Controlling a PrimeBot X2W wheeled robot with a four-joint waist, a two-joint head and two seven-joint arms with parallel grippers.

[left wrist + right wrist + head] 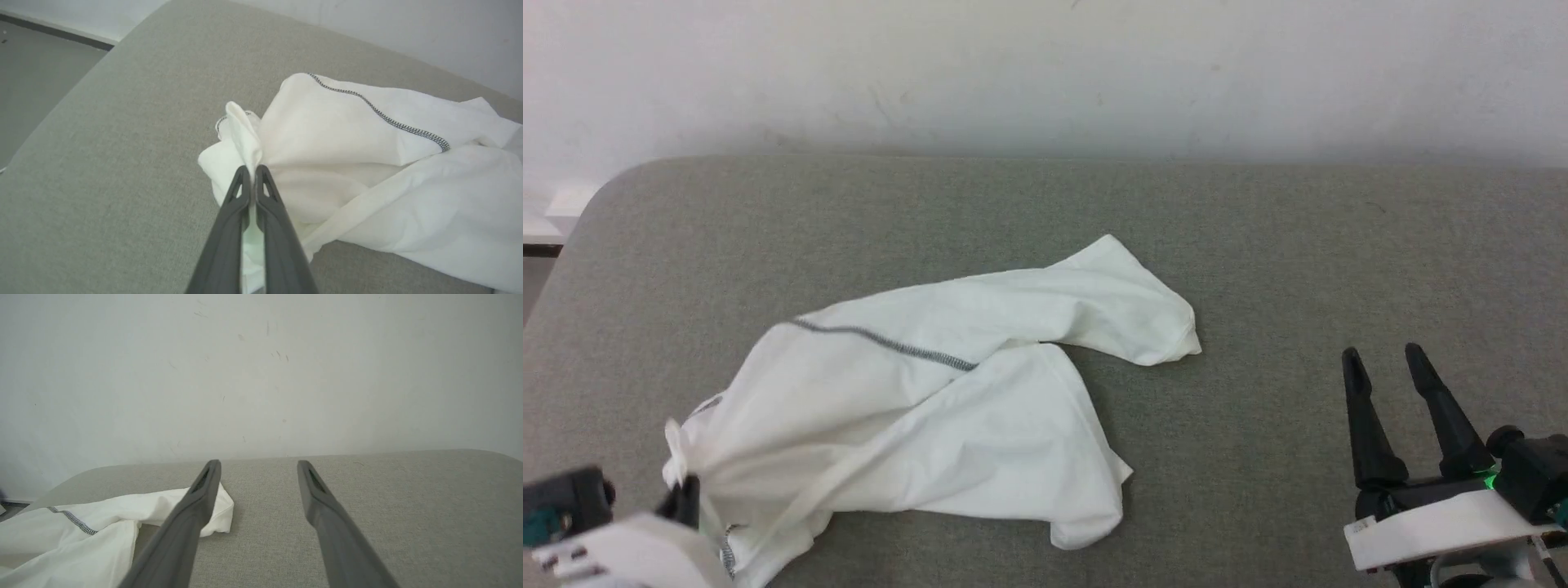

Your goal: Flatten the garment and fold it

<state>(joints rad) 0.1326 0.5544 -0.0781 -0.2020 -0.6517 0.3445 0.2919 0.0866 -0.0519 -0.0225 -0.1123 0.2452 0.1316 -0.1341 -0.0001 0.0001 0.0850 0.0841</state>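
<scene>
Grey table [1258, 245] bears the crumpled garment [931, 408], left hand [254, 169] pinching it.

Open surface [1298, 245] right, garment [931, 400] left, wall [1045, 73] behind

White garment [947, 408], grey zigzag seam [882, 343]; grey-green table [1298, 229], seemingly woven

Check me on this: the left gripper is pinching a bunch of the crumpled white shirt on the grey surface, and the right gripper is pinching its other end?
Not quite. The right gripper is open and holds nothing; it stands apart from the garment, as the head view shows. The left gripper is indeed shut on a bunch of it.
</scene>
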